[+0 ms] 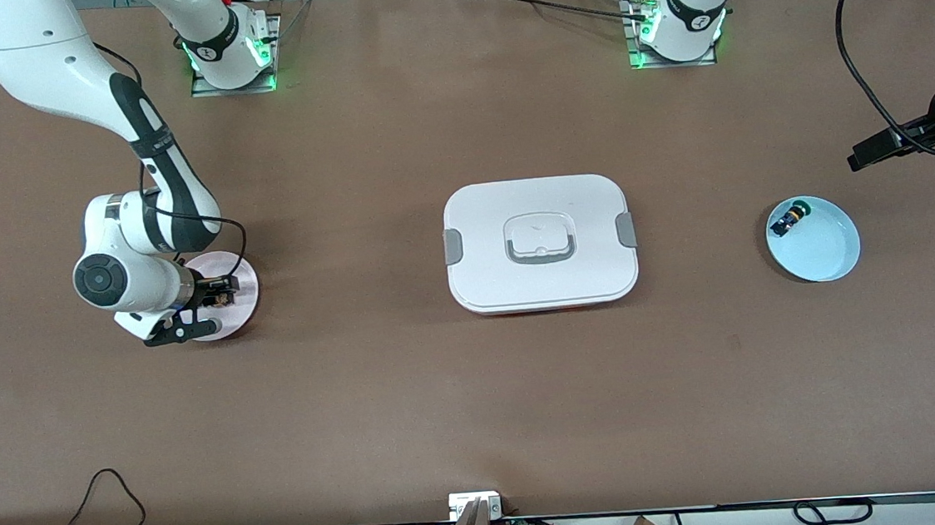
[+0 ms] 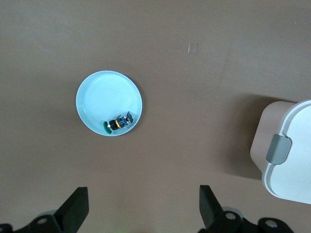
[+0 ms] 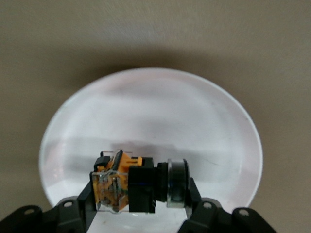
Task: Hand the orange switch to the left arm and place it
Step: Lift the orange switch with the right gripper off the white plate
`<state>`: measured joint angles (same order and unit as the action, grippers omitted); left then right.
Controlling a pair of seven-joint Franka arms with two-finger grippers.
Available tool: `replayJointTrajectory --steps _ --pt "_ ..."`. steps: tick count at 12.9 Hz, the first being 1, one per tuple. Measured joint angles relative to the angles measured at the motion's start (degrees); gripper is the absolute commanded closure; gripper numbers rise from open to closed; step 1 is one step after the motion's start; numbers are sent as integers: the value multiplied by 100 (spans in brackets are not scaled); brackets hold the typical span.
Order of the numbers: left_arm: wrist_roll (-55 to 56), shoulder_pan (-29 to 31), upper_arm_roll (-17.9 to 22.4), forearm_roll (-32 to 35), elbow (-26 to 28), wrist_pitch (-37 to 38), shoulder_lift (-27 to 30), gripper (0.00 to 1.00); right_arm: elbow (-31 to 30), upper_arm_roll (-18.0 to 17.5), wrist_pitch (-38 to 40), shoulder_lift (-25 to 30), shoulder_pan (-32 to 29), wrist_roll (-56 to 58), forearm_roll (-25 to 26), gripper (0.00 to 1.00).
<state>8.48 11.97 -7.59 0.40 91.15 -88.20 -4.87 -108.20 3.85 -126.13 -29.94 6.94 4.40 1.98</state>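
Note:
The orange switch (image 3: 116, 187), an orange block with a black cylindrical end, sits between the fingers of my right gripper (image 3: 140, 194), which is shut on it over the pink plate (image 3: 155, 111). In the front view the right gripper (image 1: 220, 297) is low over that plate (image 1: 244, 312) at the right arm's end of the table. I cannot tell whether the switch still touches the plate. My left gripper (image 2: 142, 199) hangs open and empty above bare table near the blue plate (image 2: 104, 99). The white box (image 1: 539, 244) lies flat in the middle of the table between the two plates.
The blue plate (image 1: 821, 247) holds a small blue-and-black part (image 1: 788, 220) with a green tip. A grey-clipped corner of the box (image 2: 291, 160) shows in the left wrist view. Cables run along the table edge nearest the front camera.

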Motion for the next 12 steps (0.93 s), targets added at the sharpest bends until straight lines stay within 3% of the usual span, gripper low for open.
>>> replayJointTrajectory --steps 3,5,7,12 --pt "0 2 -1 0 0 0 -2 0 609 -141 1109 595 9 112 -9 66" --pt "0 5 -1 0 -1 0 -2 0 1149 -406 2041 1040 20 389 -22 66" --pt "0 6 -2 0 -1 0 -3 0 1602 -727 2489 1367 33 821 -84 67" --pt "0 8 -4 0 -1 0 -3 0 2040 -1321 2593 1697 75 1696 -1448 70"
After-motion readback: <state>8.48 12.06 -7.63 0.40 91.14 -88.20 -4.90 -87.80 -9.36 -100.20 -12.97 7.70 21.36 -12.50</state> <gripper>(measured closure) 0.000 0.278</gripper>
